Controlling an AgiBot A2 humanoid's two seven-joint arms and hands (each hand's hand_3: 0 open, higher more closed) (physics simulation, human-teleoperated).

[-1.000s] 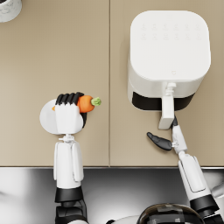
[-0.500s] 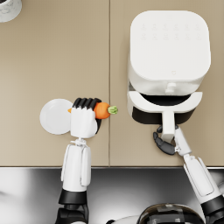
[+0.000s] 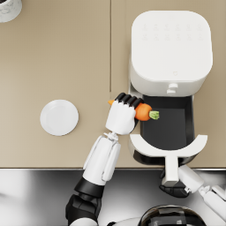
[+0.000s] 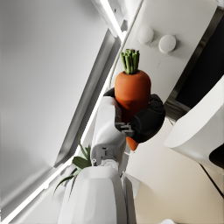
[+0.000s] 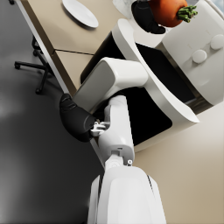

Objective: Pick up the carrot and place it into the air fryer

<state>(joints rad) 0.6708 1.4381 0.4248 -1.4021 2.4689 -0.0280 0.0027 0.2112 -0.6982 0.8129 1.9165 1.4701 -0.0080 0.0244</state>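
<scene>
The orange carrot with a green stalk [image 3: 144,112] is gripped by the left hand [image 3: 121,115] at the edge of the white air fryer's [image 3: 171,51] open black drawer [image 3: 170,126], which is kept pulled out by the right hand [image 3: 175,190] closed on its white handle [image 3: 170,170], so that it can be dropped inside.

Setting: rendered kitchen.
Beige counter [image 3: 53,66] carries a white air fryer [image 3: 170,48] and a plate.
</scene>
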